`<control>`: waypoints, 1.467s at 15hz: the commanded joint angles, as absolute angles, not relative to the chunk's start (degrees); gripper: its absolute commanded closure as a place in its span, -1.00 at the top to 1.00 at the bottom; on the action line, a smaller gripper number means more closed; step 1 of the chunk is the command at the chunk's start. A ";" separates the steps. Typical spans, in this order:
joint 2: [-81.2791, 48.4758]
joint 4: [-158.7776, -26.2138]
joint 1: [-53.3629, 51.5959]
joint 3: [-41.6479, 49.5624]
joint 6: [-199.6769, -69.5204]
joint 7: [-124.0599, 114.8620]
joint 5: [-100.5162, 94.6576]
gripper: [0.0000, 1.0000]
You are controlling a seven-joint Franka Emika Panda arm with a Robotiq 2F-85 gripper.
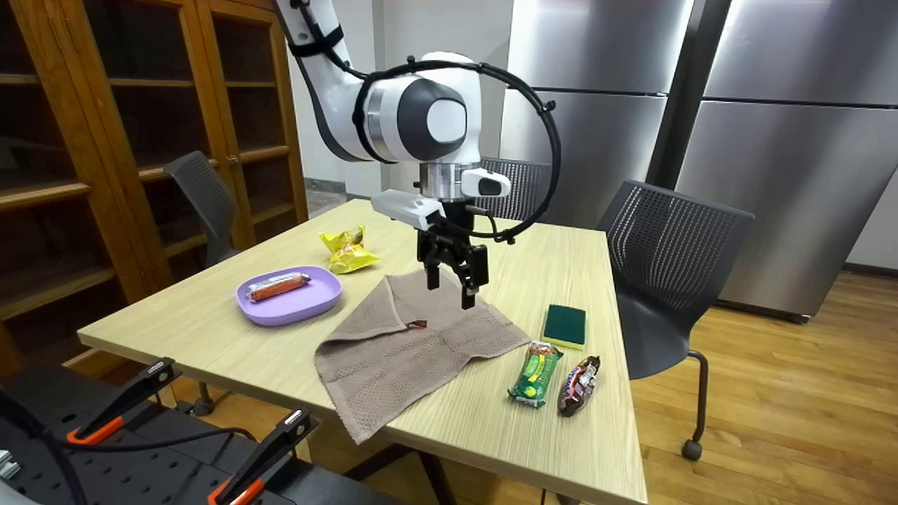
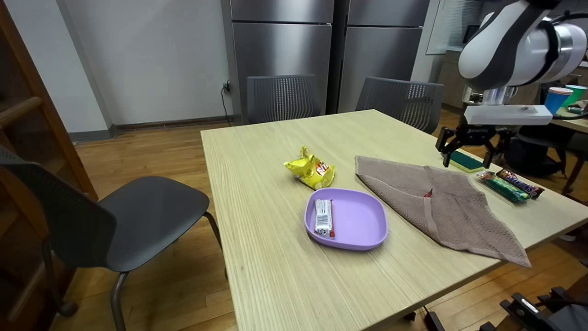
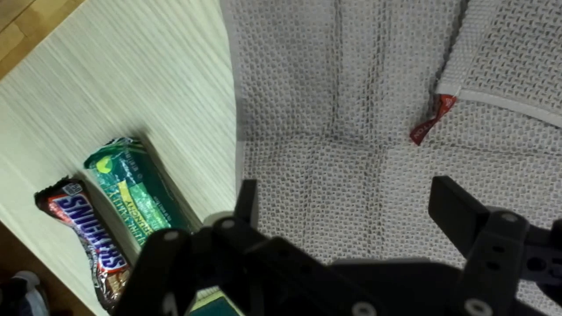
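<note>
The tan towel [image 3: 303,96] is lying below the gripper [image 3: 342,191], filling the middle and right of the wrist view, its corner folding over at the upper right by a red tag [image 3: 425,128]. No clear long axis is showing, but its straight edge is running upward from the finger [image 3: 247,204] left of centre, roughly square to the line between the fingertips. The fingers are standing spread, holding nothing, apparently hovering clear of the towel. At the lower left, a green bar [image 3: 138,188] is resting on the table [image 3: 175,96], a Snickers bar [image 3: 92,232] slanting beside it.
</note>
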State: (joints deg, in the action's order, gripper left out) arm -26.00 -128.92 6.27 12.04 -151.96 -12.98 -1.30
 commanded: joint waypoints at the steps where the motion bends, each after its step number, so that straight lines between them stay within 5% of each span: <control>1: -27.57 -127.01 9.96 10.80 -153.26 -6.85 0.59 1.00; 22: -38.02 -117.63 20.55 9.65 -153.20 5.04 3.60 1.00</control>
